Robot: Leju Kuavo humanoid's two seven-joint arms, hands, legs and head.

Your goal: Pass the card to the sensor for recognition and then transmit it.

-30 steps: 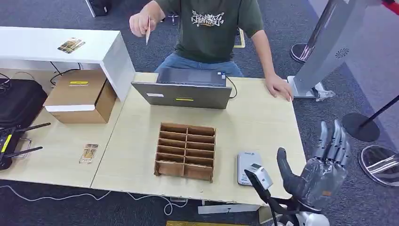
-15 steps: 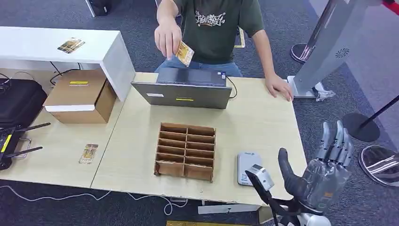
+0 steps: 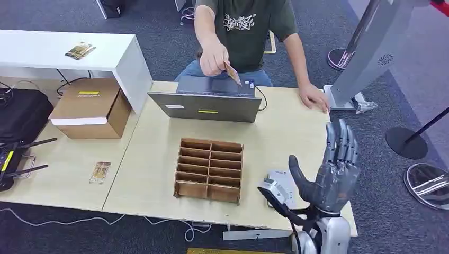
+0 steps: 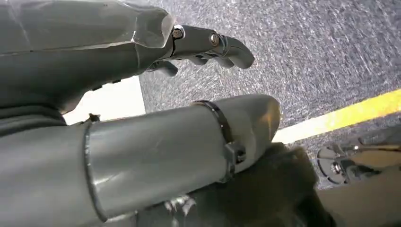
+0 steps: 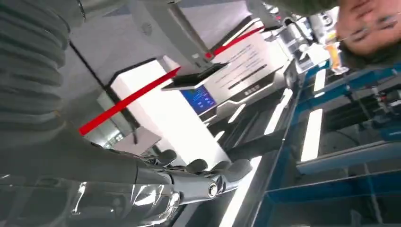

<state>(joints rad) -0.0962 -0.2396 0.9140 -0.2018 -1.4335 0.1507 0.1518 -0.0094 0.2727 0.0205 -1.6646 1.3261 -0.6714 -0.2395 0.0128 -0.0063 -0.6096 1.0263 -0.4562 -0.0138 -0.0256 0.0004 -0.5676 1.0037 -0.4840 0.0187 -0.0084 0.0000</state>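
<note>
In the head view, the right hand (image 3: 332,177) is seen raised above the near right corner of the tabletop (image 3: 286,138), palm turned inward, its fingers (image 3: 341,142) straight and spread with nothing held. Just beside it, toward the robot's left and partly hidden behind the thumb, the white sensor (image 3: 279,186) lies flat on the tabletop. Further to the left of the hand a cardboard divider tray (image 3: 209,170) is set, its compartments seen empty. Well ahead of the hand, across the tabletop, the card (image 3: 232,73) is pinched in a person's hand (image 3: 213,57) and held tilted above a grey laptop (image 3: 212,99); the person's other hand (image 3: 314,97) is rested on the far right edge, ahead of the robot's hand. A second card (image 3: 99,172) is seen lying on the far left part of the tabletop, well apart from the hand, near a cardboard box (image 3: 91,107)

In the left wrist view, the left hand (image 4: 142,94) is shown over grey carpet (image 4: 321,52) crossed by a yellow line (image 4: 340,117); its fingers (image 4: 208,45) are curled a little, apart from the thumb, and nothing is gripped

In the right wrist view, the right hand (image 5: 156,182) is shown with its fingers (image 5: 222,176) extended and empty; beyond the fingertips a white kiosk with a blue screen (image 5: 201,98) and a red strap (image 5: 127,99) are seen
</note>
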